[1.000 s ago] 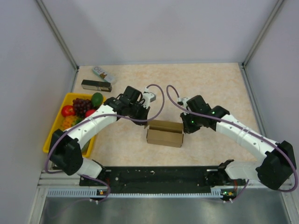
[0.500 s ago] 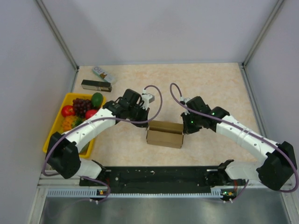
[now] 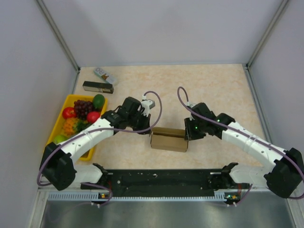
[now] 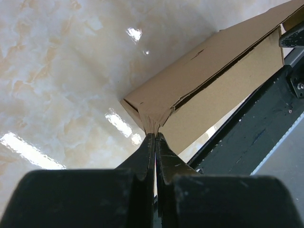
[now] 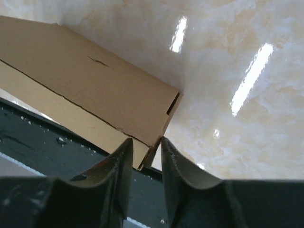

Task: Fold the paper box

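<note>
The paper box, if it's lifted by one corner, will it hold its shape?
Probably light and bendy: the paper box is thin cardboard, crumpled where the left gripper pinches its corner. Its seam gapes, so it may spring open.

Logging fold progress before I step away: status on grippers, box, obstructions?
Left gripper shut, pinching paper box corner. Right gripper slightly open, straddling opposite end. Box formed into carton, between arms. Fruit tray off left, apart.

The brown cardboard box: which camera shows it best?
The top external view: nearly the whole paper box shows there, outline and all. The left wrist view shows most of the box's length, one corner pinched in the left gripper; the right wrist view shows its other end, cropped.
</note>
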`<state>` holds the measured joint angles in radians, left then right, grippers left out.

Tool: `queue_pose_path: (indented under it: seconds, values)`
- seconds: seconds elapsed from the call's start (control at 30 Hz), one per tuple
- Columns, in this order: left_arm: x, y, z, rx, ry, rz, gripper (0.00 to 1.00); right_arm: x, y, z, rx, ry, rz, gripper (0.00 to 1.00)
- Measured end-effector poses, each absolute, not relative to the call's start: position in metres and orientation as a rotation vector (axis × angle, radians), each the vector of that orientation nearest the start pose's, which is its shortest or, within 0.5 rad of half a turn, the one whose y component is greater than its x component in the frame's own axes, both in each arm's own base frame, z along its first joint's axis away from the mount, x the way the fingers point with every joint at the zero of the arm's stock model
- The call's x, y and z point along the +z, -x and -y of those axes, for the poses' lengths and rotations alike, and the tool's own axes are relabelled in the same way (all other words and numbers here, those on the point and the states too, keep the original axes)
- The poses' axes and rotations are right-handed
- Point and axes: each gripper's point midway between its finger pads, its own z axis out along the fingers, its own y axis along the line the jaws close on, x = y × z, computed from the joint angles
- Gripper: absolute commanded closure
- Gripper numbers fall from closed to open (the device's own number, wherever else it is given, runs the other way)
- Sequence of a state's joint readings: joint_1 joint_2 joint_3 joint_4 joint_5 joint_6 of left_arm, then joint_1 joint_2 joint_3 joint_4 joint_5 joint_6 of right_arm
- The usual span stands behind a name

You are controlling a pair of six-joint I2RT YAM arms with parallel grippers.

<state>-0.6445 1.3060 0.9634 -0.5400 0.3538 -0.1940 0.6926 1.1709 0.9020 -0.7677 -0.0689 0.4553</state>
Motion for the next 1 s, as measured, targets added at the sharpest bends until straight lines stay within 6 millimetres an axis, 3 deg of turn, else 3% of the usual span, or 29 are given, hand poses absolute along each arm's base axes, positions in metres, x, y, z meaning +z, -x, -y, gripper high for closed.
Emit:
queue_pose_path:
  seconds: [0.13, 0.4, 0.63, 0.77, 1.0]
  values:
    - [0.135, -0.208, 0.247, -0.796, -0.711, -2.435, 1.00, 0.117, -0.181, -0.191, 0.502, 0.309, -2.650, 0.44]
    - [0.135, -0.207, 0.247, -0.785, -0.690, -2.435, 1.00, 0.115, -0.170, -0.184, 0.550, 0.216, -2.612, 0.35]
    - [0.135, -0.205, 0.247, -0.789, -0.676, -2.435, 1.00, 0.098, -0.157, -0.174, 0.603, -0.024, -2.601, 0.41]
    - [0.136, -0.204, 0.247, -0.795, -0.665, -2.437, 1.00, 0.090, -0.152, -0.179, 0.700, -0.165, -2.587, 0.44]
    - [0.136, -0.199, 0.250, -0.809, -0.659, -2.447, 1.00, 0.090, -0.154, -0.186, 0.789, -0.267, -2.544, 0.50]
